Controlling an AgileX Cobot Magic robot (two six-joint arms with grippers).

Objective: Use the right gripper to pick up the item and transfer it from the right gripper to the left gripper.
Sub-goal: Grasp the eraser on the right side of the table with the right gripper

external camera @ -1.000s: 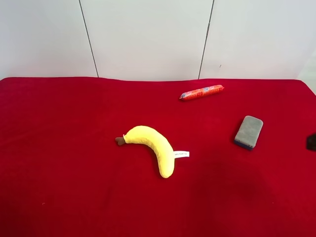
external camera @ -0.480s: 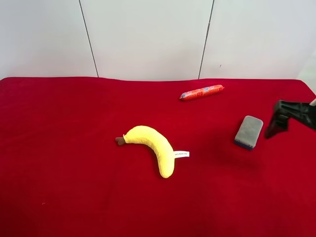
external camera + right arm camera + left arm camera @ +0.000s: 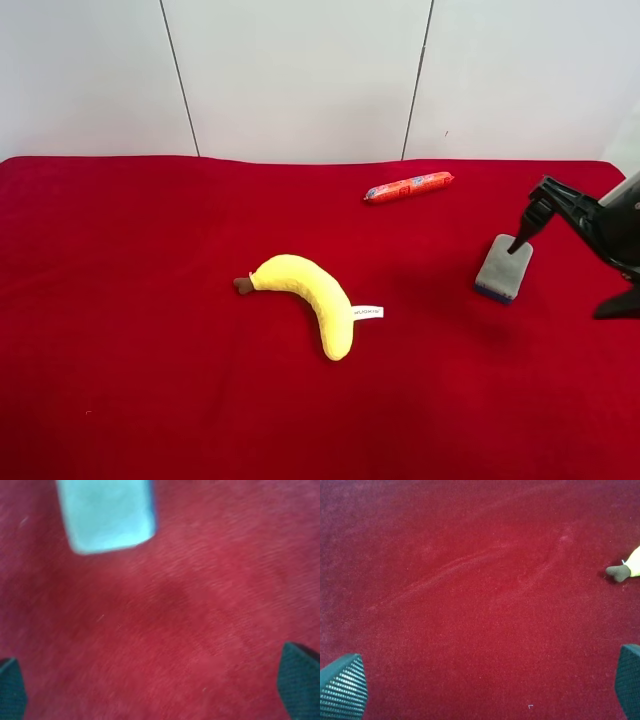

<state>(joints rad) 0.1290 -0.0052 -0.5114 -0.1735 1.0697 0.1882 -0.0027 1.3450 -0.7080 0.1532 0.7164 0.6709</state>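
A grey rectangular block lies on the red cloth at the exterior high view's right. It also shows, blurred, in the right wrist view. My right gripper hovers open just beside and above the block, one finger over its far end. In the right wrist view the right gripper is open and empty, with bare cloth between its tips. A yellow plush banana lies mid-table. My left gripper is open and empty over cloth, with the banana's brown stem at the picture's edge.
A red wrapped sausage lies at the back of the table near the white wall. A white tag sticks out of the banana. The left arm does not show in the exterior high view.
The right arm has come into the exterior high view from the right edge and moved in and down toward the grey block. The objects have not moved.
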